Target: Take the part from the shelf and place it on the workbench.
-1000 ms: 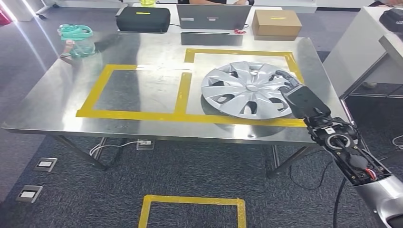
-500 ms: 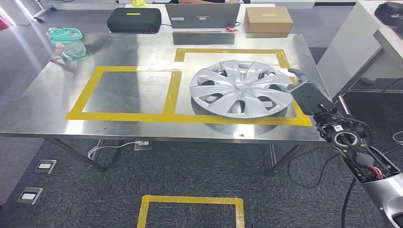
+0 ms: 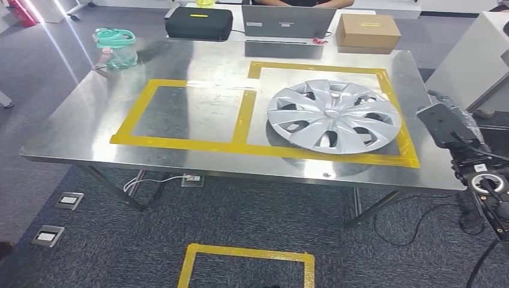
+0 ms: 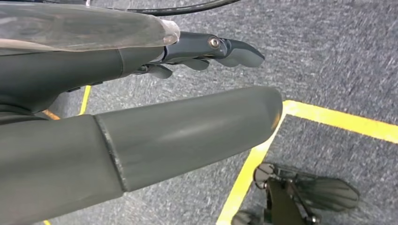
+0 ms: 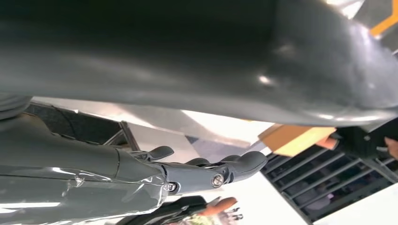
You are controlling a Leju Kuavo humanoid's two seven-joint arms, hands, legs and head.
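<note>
R robot hand (image 3: pixel 447 120) empty, off hubcap (image 3: pixel 334 116)

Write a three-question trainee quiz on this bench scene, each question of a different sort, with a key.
1. True or false: the wheel cover lies in the left taped square on the steel table.
2. Multiple choice: what stands at the table's far left corner? A) a teal-lidded jug B) a cardboard box C) a laptop
3. Fill in: the right hand is near the table's right edge and holds ____.

Key
1. False: it lies in the right square, its rim reaching onto the yellow tape at the right.
2. A, the jug; the cardboard box sits on another table behind, at the right.
3. Nothing; it is apart from the wheel cover.
</note>
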